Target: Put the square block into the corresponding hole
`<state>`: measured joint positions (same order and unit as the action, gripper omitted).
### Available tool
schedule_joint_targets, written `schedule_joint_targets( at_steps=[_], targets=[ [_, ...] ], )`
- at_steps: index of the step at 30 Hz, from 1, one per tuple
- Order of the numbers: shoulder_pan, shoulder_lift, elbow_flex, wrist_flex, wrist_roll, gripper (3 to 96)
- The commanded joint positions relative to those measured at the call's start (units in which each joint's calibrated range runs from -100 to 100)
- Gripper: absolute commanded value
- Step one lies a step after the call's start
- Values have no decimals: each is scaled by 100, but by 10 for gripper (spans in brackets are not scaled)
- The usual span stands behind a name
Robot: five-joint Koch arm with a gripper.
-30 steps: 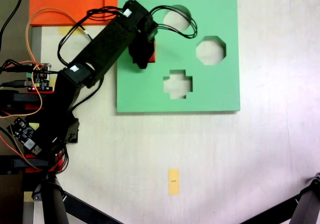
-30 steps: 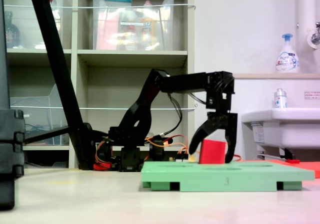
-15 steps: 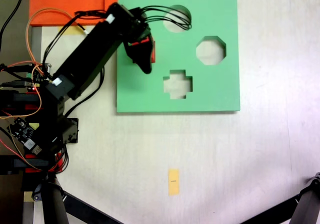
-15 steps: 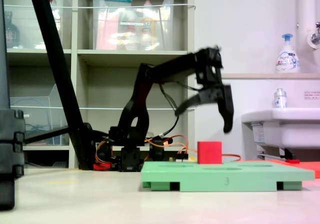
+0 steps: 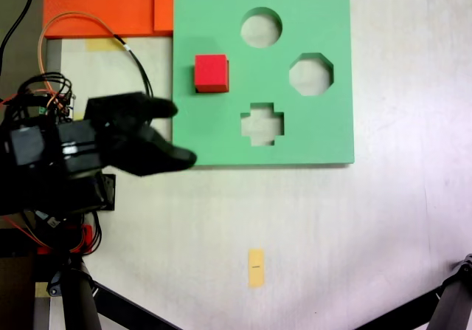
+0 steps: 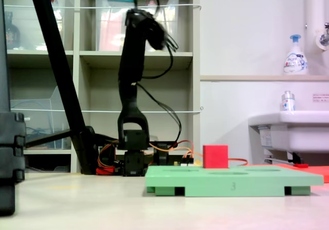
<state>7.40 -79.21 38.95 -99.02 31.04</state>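
Shelves are seen behind the arm [image 6: 134, 81], which is folded up high. Its gripper [image 5: 168, 132] is spread apart and empty. Well away, the block [image 5: 211, 73] sits on the board [image 5: 310, 134].

Both pictures are bright, with soft, even light. In the first exterior view the worktop [image 5: 383, 234] looks pale and a bit washed out, and it gets a little darker toward its corners. The green board [image 5: 317, 134] throws a thin dark shadow along its bottom edge. The red block [image 5: 211, 72] has only a tiny shadow. The black hand [image 5: 166, 134] is close to the camera, so it looks big and fuzzy. In the second exterior view the white wall [image 6: 247, 29] is very bright. The shelves [image 6: 103, 55] behind are dimmer. The dark post [image 6: 10, 153] at the left edge is blurry.
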Motion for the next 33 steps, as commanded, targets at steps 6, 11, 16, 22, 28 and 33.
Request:
schedule_joint_targets(
  at_steps=[6, 11, 16, 22, 28, 33],
  targets=[
    [-1260, -26, -1891, 3099, -1109, 527],
    [-1299, -278, -4603, 5583, -1358, 527],
    [-1211, -1367, -8890, 9339, -1651, 536],
    [-1001, -1772, -12449, 11775, -2564, 532],
    [-860, -2079, -13895, 11736, -3096, 502],
    [-708, -2079, -13895, 10581, -3082, 493]
  ],
)
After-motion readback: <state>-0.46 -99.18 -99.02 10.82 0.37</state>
